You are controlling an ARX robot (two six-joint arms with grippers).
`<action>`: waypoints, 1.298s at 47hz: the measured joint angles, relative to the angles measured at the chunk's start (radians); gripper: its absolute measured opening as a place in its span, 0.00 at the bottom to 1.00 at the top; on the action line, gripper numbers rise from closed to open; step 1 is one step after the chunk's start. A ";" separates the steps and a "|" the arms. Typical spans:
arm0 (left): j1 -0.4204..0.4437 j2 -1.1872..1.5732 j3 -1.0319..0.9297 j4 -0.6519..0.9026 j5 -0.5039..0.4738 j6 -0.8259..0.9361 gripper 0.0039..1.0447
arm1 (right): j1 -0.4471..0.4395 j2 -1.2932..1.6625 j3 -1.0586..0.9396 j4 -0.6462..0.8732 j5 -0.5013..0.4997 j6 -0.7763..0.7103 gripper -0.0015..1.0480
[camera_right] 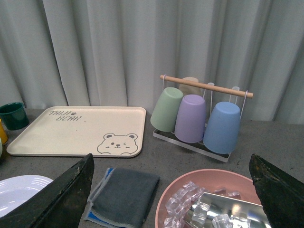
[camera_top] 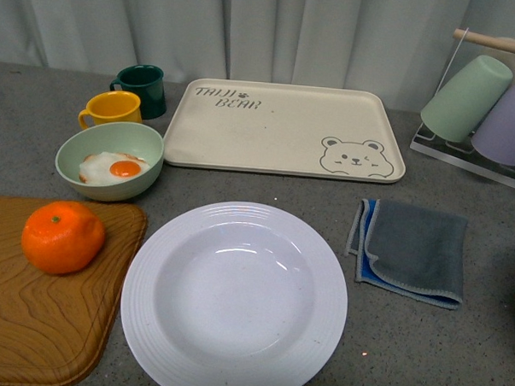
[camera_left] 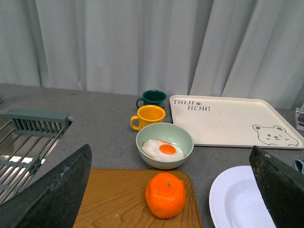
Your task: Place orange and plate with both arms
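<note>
Nearest, on the left, a brown wood-grain cutting board [camera_top: 38, 320] carries the round bright orange [camera_top: 63, 236], which looks firm, light and apt to roll. The left hand [camera_left: 169, 154], spread wide and empty, should close across its middle. Right beside the board on the grey tabletop [camera_top: 404, 353] lies the large white ridged deep plate [camera_top: 327, 320], probably stiff, slick and breakable, best pinched at its rim by the right hand [camera_right: 171, 156], likewise wide open and holding nothing.
</note>
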 joint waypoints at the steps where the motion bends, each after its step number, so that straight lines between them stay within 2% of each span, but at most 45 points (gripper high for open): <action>1: 0.000 0.000 0.000 0.000 0.000 0.000 0.94 | 0.000 0.000 0.000 0.000 0.000 0.000 0.91; 38: 0.000 0.000 0.000 0.000 0.000 0.000 0.94 | 0.000 0.000 0.000 0.000 0.000 0.000 0.91; 40: -0.007 0.017 0.009 -0.032 -0.024 -0.022 0.94 | 0.000 0.000 0.000 0.000 0.000 0.000 0.91; 41: -0.017 0.058 0.033 -0.098 -0.062 -0.051 0.94 | 0.000 0.000 0.000 0.000 0.000 0.000 0.91; 44: -0.033 0.190 0.064 -0.135 -0.099 -0.108 0.94 | 0.000 0.000 0.000 0.000 0.000 0.000 0.91; 51: -0.042 0.557 0.124 0.047 -0.043 -0.197 0.94 | 0.000 0.000 0.000 0.000 0.000 0.000 0.91; 56: -0.053 0.907 0.230 0.230 0.028 -0.232 0.94 | 0.000 0.000 0.000 0.000 0.000 0.000 0.91; 61: -0.061 1.247 0.354 0.322 0.058 -0.237 0.94 | 0.000 0.000 0.000 0.000 0.000 0.000 0.91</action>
